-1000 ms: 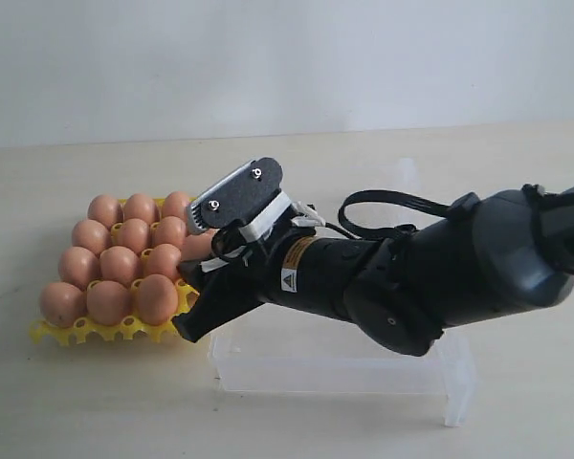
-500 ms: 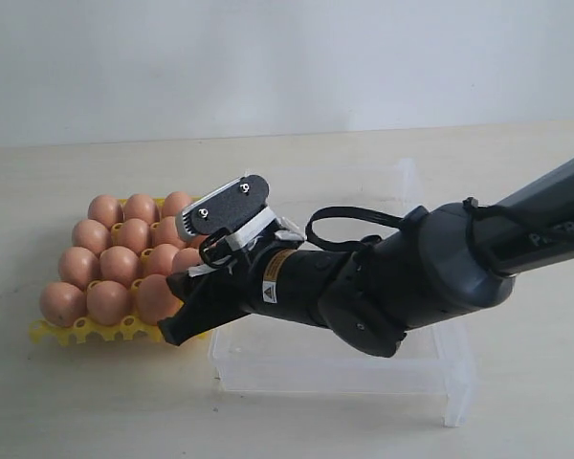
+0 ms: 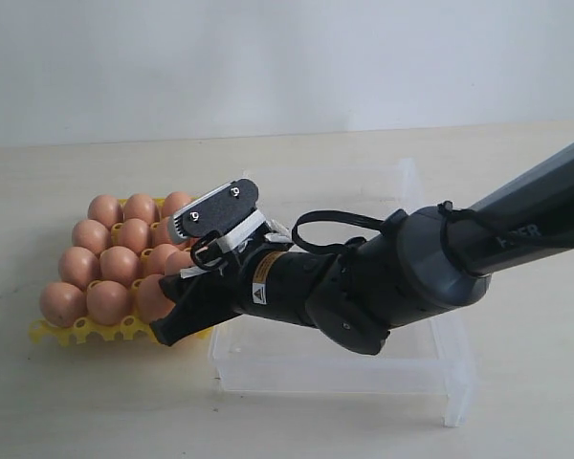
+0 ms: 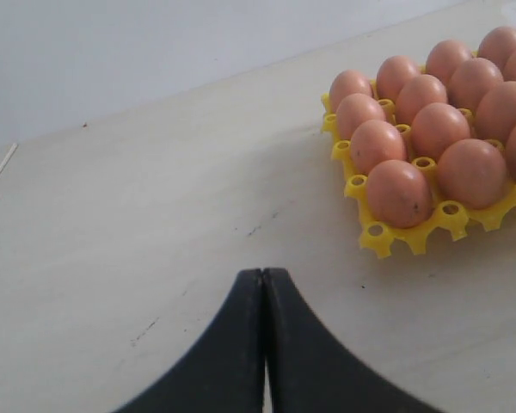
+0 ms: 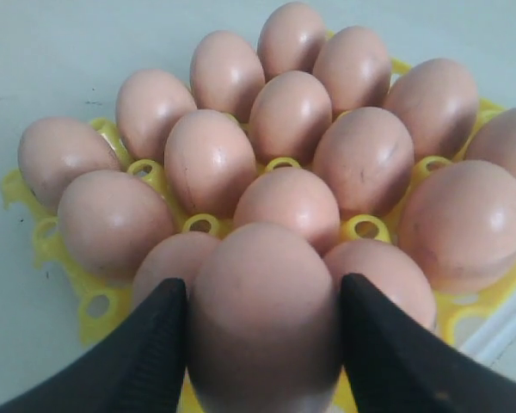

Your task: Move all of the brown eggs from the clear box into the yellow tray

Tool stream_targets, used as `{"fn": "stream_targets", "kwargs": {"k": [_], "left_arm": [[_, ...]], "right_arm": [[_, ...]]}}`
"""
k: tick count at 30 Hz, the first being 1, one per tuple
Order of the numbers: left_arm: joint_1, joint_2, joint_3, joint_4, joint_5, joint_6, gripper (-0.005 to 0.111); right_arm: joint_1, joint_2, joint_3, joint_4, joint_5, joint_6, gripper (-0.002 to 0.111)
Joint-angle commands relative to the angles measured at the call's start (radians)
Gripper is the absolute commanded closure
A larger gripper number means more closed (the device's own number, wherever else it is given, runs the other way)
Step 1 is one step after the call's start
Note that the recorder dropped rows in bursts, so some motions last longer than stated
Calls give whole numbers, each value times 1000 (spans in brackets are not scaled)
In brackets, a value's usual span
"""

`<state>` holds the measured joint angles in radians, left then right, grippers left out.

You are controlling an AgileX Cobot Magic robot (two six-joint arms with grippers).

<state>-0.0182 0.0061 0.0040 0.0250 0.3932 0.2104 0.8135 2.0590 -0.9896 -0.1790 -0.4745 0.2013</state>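
Several brown eggs point(image 3: 105, 260) fill the yellow tray point(image 3: 50, 334) on the left of the table. My right gripper point(image 5: 262, 287) is shut on one brown egg point(image 5: 262, 323), its fingers against both sides. It holds this egg low over the tray's near right corner point(image 3: 172, 320), right beside the seated eggs point(image 5: 211, 159). The clear box point(image 3: 344, 375) lies under the right arm, and no egg shows in its visible part. My left gripper point(image 4: 264, 275) is shut on nothing, above bare table left of the tray point(image 4: 374, 243); it is not in the exterior view.
The right arm point(image 3: 383, 287) stretches across the clear box and hides much of its floor. A white wall point(image 3: 287, 57) backs the table. Bare tabletop point(image 4: 155, 215) lies to the left of the tray.
The right arm has reached further left and lower, carrying the egg from above the box edge down to the tray's near right corner.
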Motion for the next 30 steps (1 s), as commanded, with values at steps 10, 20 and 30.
{"fn": "stream_targets", "kwargs": {"k": [10, 20, 30], "left_arm": [[-2, -6, -4, 0, -5, -5, 107], [-2, -6, -4, 0, -5, -5, 107], [-2, -6, -4, 0, -5, -5, 107]], "right_arm": [[0, -7, -7, 23, 11, -27, 53], [0, -127, -5, 22, 81, -77, 53], [-50, -393, 73, 74, 231, -132, 61]]}}
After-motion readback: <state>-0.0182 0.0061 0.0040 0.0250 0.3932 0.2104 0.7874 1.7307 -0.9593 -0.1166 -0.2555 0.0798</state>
